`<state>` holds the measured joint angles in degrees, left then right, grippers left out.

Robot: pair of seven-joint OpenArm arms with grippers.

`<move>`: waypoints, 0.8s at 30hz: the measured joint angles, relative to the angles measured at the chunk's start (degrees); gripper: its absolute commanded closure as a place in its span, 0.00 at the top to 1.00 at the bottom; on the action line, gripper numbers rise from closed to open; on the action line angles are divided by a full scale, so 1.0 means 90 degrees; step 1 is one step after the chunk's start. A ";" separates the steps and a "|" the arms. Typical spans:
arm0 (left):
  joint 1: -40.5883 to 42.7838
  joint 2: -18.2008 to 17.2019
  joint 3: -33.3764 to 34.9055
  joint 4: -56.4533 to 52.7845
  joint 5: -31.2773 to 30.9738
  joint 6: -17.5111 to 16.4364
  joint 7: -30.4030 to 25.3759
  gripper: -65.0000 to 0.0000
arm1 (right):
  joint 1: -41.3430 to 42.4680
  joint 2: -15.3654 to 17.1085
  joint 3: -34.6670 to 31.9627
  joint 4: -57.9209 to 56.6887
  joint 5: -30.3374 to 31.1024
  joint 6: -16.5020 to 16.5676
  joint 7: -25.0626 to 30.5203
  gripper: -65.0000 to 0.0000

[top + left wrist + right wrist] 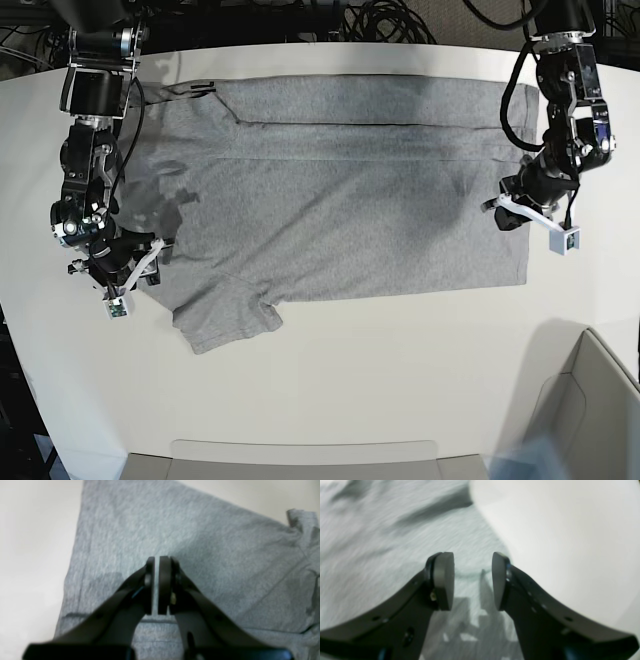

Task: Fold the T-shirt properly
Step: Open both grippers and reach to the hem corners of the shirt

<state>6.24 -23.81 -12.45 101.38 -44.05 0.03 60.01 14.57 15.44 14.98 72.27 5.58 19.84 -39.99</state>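
left jaws [157,585] nearly closed above t-shirt [340,180], right jaws [473,580] parted

Plain white table [360,380] with a rounded back edge, and the only thing lying on it besides a grey bin at the near right corner is the grey T-shirt [350,200], spread flat across the far half with one sleeve [228,315] sticking out toward the near side.

T-shirt [340,190] heather grey; table [380,380] off-white; both tools black, pads [443,580] dark grey.
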 measured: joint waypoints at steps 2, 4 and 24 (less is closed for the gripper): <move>0.0034 0.0000 0.0000 -0.0005 0.0017 0.0005 0.0002 0.05 | 0.0163 0.0027 0.0005 -0.0714 0.0032 -0.0015 0.0469 0.38; 0.0053 0.0002 0.0000 -0.0017 0.0017 0.0005 0.0027 0.05 | 0.0197 0.0010 0.0005 -0.1229 -0.0143 -0.0010 0.0595 0.38; 0.0032 0.0000 0.0005 -0.0226 0.0034 0.0019 -0.0134 0.05 | -0.0806 -0.0260 0.0022 0.0976 -0.0437 0.0051 0.0083 0.38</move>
<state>6.52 -23.81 -12.40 99.35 -43.75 0.21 58.81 7.31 13.10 15.18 81.06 1.65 20.29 -39.24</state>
